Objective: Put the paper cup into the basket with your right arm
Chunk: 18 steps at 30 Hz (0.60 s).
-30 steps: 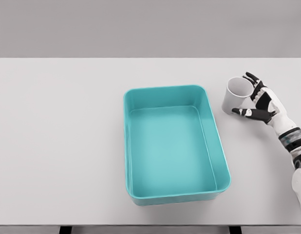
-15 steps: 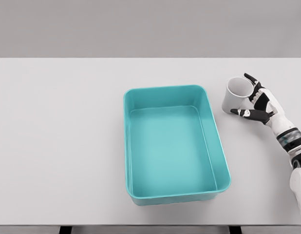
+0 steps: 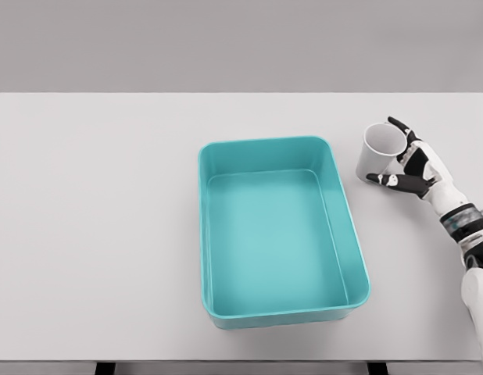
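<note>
Cup: we see the paper cup standing on the table, just right of the basket's far right corner and outside it.
Cup's axis: its long axis runs up and down, leaning slightly; the open mouth faces up.
Right hand: our right hand is at the cup's right side, fingers curled round its far rim and thumb low by its base; we cannot tell if the grip is firm.
Basket: the teal basket sits mid-table, long side running away from us.
</note>
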Tool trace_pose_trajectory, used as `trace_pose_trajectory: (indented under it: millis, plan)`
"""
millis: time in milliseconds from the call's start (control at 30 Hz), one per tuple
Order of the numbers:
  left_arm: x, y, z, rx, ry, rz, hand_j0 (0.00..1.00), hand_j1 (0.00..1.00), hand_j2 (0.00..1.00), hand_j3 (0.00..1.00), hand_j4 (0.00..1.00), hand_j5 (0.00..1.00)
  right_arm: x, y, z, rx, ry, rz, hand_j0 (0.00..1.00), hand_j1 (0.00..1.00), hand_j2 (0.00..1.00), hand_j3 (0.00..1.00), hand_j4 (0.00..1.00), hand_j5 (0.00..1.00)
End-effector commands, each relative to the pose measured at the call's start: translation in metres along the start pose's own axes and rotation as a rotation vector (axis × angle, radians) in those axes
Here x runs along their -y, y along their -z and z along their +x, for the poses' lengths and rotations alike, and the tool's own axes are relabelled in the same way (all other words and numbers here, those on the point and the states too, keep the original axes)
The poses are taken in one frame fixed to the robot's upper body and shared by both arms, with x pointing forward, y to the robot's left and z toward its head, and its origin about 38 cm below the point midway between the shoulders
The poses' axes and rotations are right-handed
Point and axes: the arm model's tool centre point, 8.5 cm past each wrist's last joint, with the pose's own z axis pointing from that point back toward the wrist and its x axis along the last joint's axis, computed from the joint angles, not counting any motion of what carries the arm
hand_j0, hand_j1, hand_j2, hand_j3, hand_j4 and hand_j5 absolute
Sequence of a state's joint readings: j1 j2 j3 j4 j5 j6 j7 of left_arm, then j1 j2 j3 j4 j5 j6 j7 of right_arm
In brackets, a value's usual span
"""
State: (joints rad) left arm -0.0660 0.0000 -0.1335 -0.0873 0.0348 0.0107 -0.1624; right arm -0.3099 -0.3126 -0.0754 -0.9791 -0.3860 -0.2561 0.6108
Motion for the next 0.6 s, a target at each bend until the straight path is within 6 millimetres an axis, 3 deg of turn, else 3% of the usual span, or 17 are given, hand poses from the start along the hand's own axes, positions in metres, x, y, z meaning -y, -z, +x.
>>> trace_pose_trajectory:
  millis: [0, 200, 567]
  plan:
    - [0.0000, 0.0000, 0.0000, 0.000, -0.001, 0.000, 1.00, 1.00, 1.00, 1.00, 1.00, 1.00, -0.0020, 0.0010, -0.0004, 0.004, 0.005, 0.001, 0.92, 0.92, 0.92, 0.92, 0.92, 0.92]
    - [0.0000, 0.0000, 0.0000, 0.000, -0.001, 0.000, 1.00, 1.00, 1.00, 1.00, 1.00, 1.00, -0.0020, 0.0010, -0.0006, 0.002, 0.006, 0.001, 0.79, 0.79, 0.79, 0.79, 0.79, 0.79]
    - [0.0000, 0.0000, 0.0000, 0.000, -0.001, 0.000, 1.00, 1.00, 1.00, 1.00, 1.00, 1.00, -0.0014, 0.0011, 0.0008, 0.008, 0.004, -0.001, 0.69, 0.69, 0.69, 0.69, 0.69, 0.69]
